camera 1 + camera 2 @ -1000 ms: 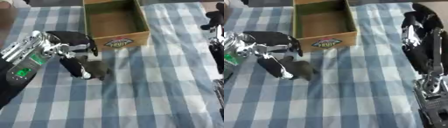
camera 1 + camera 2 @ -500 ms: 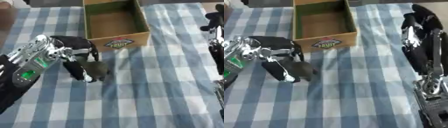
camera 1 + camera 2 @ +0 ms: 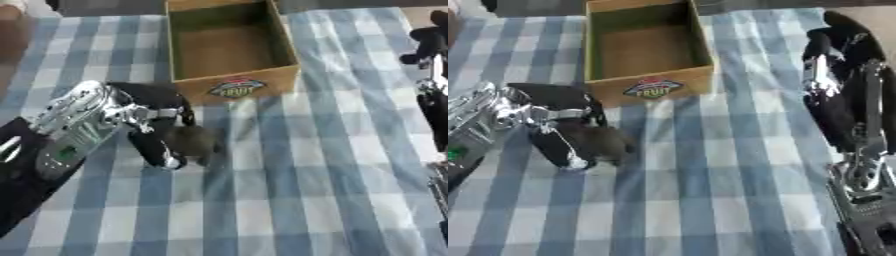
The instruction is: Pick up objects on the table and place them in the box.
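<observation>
Gripping a dark object (image 3: 197,141), left hand (image 3: 156,120) fingers curl.

A blue-and-white checked tablecloth (image 3: 289,165) covers the table and fills most of both views, lying with slight creases. Past its far edge a strip of dark floor (image 3: 105,7) shows, and at the upper left corner a brownish, blurred shape (image 3: 12,25) sits beside the cloth

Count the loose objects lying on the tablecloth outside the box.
1: a small dark object on the checked tablecloth, just in front of the cardboard box, with the left hand curled over it. The hand may hide others.
</observation>
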`<action>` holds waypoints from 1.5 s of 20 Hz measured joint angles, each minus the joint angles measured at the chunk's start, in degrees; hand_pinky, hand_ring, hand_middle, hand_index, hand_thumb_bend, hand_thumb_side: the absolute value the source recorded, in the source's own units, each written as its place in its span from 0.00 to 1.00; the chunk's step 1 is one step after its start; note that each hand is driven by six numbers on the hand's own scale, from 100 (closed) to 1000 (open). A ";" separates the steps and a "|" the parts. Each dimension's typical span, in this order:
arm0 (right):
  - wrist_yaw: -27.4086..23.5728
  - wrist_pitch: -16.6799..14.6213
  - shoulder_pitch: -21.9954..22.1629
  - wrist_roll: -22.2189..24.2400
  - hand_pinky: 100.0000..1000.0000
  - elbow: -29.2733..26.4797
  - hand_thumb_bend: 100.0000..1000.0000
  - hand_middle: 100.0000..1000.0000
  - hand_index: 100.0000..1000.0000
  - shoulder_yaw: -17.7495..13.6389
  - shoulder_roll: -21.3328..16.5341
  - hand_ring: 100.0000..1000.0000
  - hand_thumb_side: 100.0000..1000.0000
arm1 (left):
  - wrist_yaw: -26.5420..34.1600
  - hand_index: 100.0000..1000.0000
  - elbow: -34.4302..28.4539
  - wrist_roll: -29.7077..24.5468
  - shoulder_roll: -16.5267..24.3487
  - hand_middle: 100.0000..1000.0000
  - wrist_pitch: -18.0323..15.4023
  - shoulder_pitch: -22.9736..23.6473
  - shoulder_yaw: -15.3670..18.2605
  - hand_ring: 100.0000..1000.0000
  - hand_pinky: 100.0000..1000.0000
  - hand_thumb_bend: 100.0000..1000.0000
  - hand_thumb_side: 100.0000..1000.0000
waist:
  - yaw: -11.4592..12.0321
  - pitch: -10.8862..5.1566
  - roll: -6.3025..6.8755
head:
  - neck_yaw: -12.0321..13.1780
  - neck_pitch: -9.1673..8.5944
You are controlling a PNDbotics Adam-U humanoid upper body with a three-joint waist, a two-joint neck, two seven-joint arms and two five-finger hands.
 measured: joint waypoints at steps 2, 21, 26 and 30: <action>-0.01 -0.05 0.00 0.05 0.61 0.00 0.02 0.62 0.82 0.00 0.04 0.78 0.56 | -0.19 0.76 0.32 0.26 -0.02 0.73 -0.17 0.00 -0.01 0.73 0.80 0.20 0.24 | 0.00 0.02 0.00 | 0.00 -0.02; -0.10 0.02 0.05 0.21 0.61 0.00 0.02 0.62 0.82 -0.02 0.10 0.78 0.57 | -0.09 0.57 1.38 4.30 -0.53 0.65 3.55 0.12 0.02 0.64 0.71 0.00 0.17 | 0.04 0.14 -0.02 | 0.01 -0.42; -0.20 0.08 0.08 0.27 0.61 0.00 0.02 0.62 0.82 -0.02 0.10 0.78 0.57 | 0.08 0.51 1.14 4.74 -0.53 0.63 4.47 0.11 0.20 0.63 0.70 0.00 0.19 | 0.08 0.14 0.02 | 0.00 -0.43; -0.21 0.10 0.14 0.30 0.61 0.00 0.02 0.62 0.82 -0.02 0.25 0.78 0.57 | 0.32 0.50 -0.04 4.92 -0.52 0.61 5.22 0.03 0.76 0.63 0.70 0.00 0.20 | 0.15 0.12 0.14 | -0.04 -0.44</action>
